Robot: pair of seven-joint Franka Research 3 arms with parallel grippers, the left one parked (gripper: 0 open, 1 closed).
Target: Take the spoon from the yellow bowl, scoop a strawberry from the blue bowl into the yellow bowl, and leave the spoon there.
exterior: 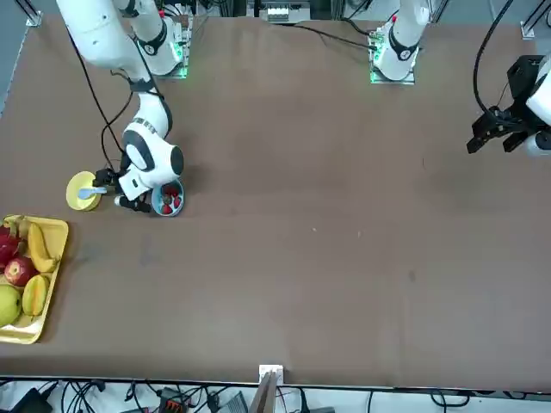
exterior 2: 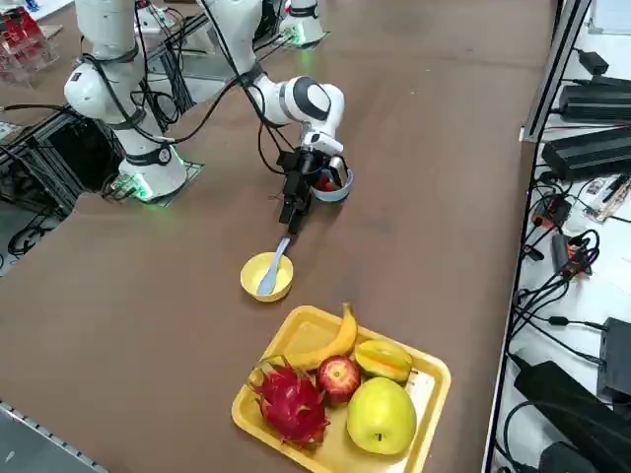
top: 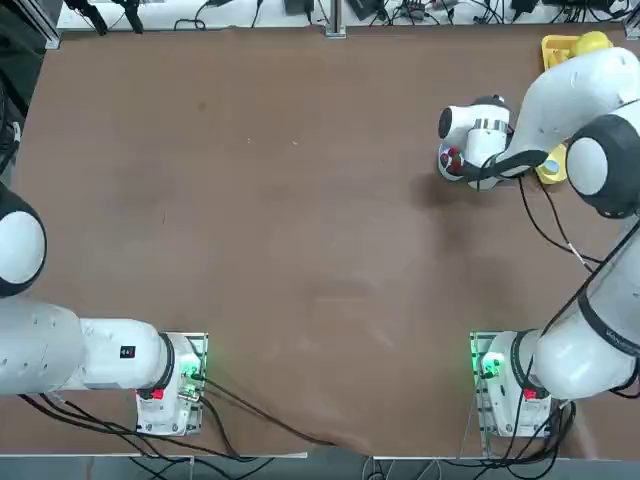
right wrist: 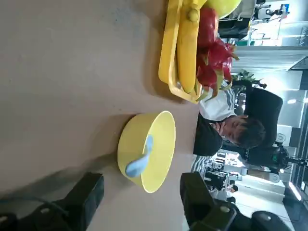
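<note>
At the far right of the bench [top: 300, 250]: spoon lies in the yellow bowl, pincer spread and empty just short of it.

Spoon [exterior 2: 273, 270] rests in the yellow bowl [exterior 2: 266, 277], scoop end down inside, handle leaning over the rim toward the right pincer [exterior 2: 293, 214]. Its long axis runs roughly in line with the pincer's approach, so the handle tip is the nearest part. The pincer's fingers [right wrist: 86, 195] stand apart, holding nothing, with the bowl ahead between them in the wrist view. Blue bowl [exterior 2: 333, 184] sits just beyond the pincer, under the wrist, with small red strawberries [exterior: 170, 201] inside; the overhead view hides most of it and of the yellow bowl beneath the arm. Fruit tray [exterior 2: 424, 394] lies well clear. Judgement: grasping the handle comes next; the strawberry count cannot be confirmed.
</note>
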